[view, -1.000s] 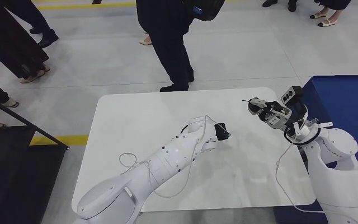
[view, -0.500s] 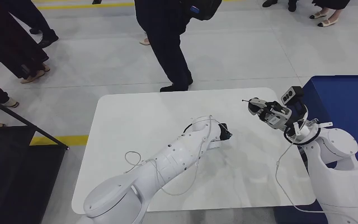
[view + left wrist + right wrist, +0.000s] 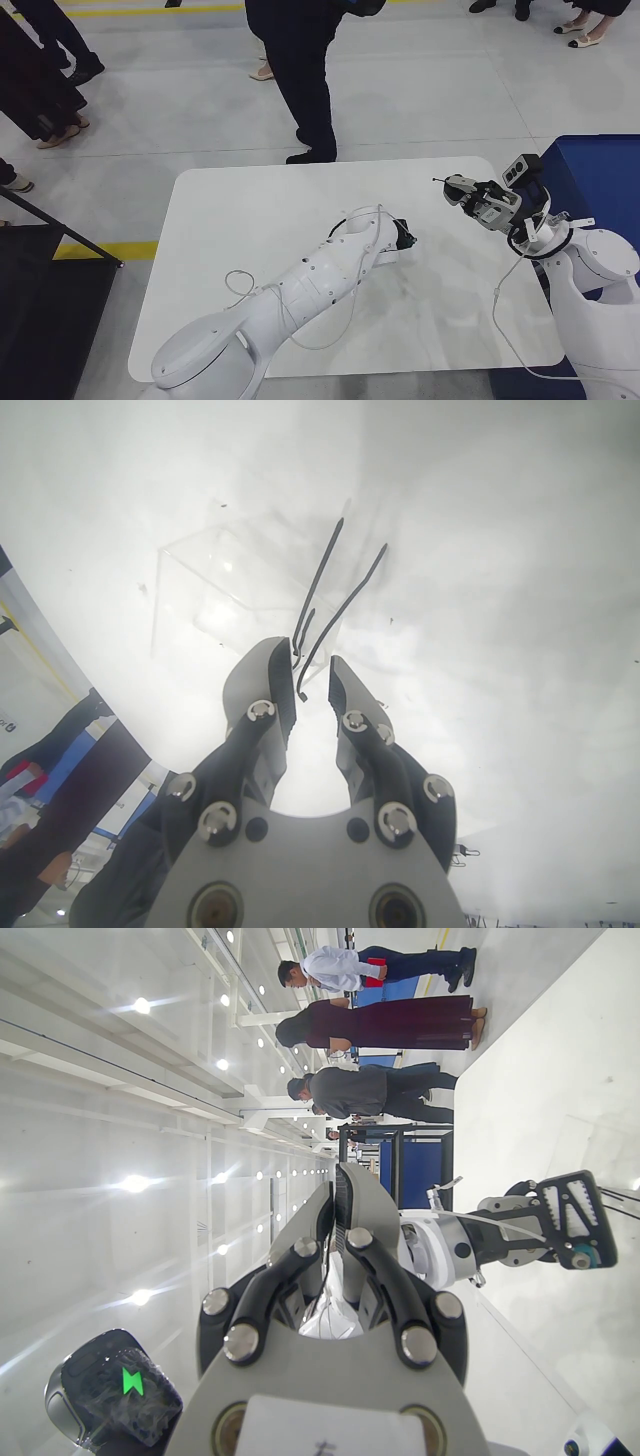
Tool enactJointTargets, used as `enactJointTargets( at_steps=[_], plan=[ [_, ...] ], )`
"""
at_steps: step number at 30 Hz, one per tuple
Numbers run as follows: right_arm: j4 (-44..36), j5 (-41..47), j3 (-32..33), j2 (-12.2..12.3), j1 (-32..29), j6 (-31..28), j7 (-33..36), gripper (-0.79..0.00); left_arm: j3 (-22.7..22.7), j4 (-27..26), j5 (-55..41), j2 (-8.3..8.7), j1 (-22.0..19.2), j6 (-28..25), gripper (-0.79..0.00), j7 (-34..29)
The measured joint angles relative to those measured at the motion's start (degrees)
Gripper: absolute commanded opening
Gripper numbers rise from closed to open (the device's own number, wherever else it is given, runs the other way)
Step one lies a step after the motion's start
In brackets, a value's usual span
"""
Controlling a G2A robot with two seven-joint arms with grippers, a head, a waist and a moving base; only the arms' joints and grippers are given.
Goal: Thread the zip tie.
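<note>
A pale workshop floor surrounds a white, round-cornered bench. Near the middle of the bench stands a clear, thin-walled plastic box. A curved black plastic zip tie and a straighter black plastic zip tie rise slanting at its near corner. Whether they lean on the box or stand inside it I cannot tell.

The left tool sits low over the bench's centre with its two ribbed fingers spread apart. The curved zip tie has its small square head in the gap between those fingers, touching neither as far as I can see. The straighter one ends just beside the pad of one finger, and contact there is unclear.

The right tool hangs over the bench's right side, well apart from the left tool, its fingers pressed together — whether anything thin sits between them I cannot tell. In the right wrist view the left tool shows side-on, above the bench surface.
</note>
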Motion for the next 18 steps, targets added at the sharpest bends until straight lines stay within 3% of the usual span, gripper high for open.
enactJointTargets(
  at_steps=[18],
  plan=[
    [0.00,0.00,0.00,0.00,0.00,0.00,0.00,-0.785,-2.29,0.26,1.19,0.38,0.89,0.25,-0.656,-1.03]
  ],
)
